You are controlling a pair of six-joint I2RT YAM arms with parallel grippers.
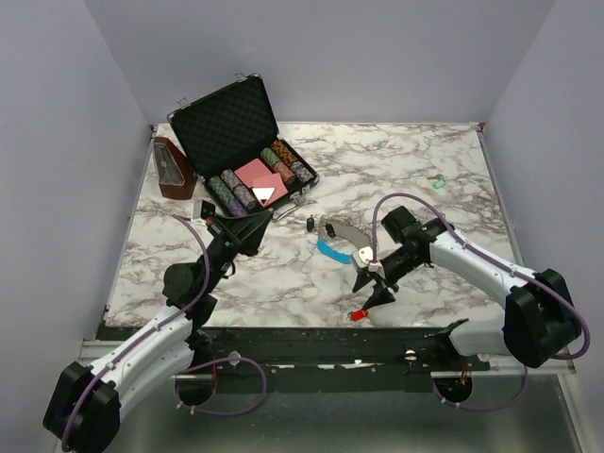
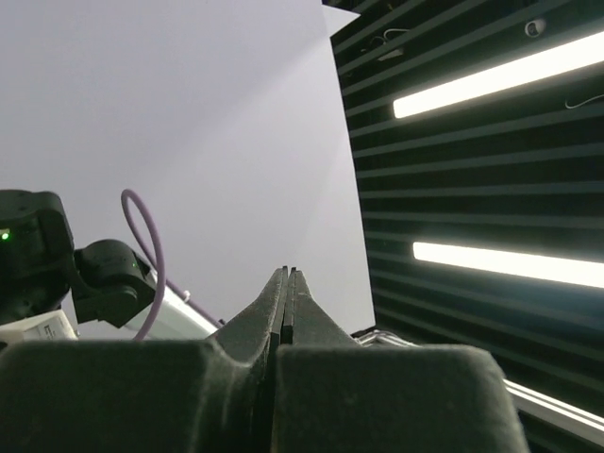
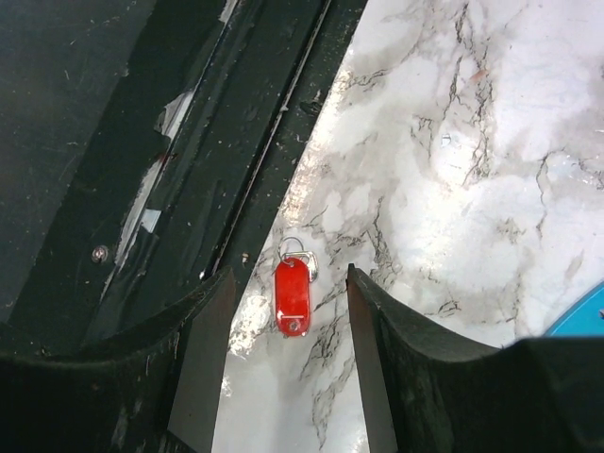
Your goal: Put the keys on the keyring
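Right wrist: one red key point(image 3: 293, 294) lies lengthwise between the spread fingers of the right gripper point(image 3: 287, 278), loop end pointing outward; left gripper point(image 2: 286, 283) pressed closed.

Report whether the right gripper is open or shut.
Open. The right gripper has its fingers apart, with the red key lying untouched between them.

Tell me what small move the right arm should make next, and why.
Probably lower the right claw straight down onto the red key. The wrist view shows its jaws open with the key lying flat on the marble table between them, close to the near edge and not yet gripped.
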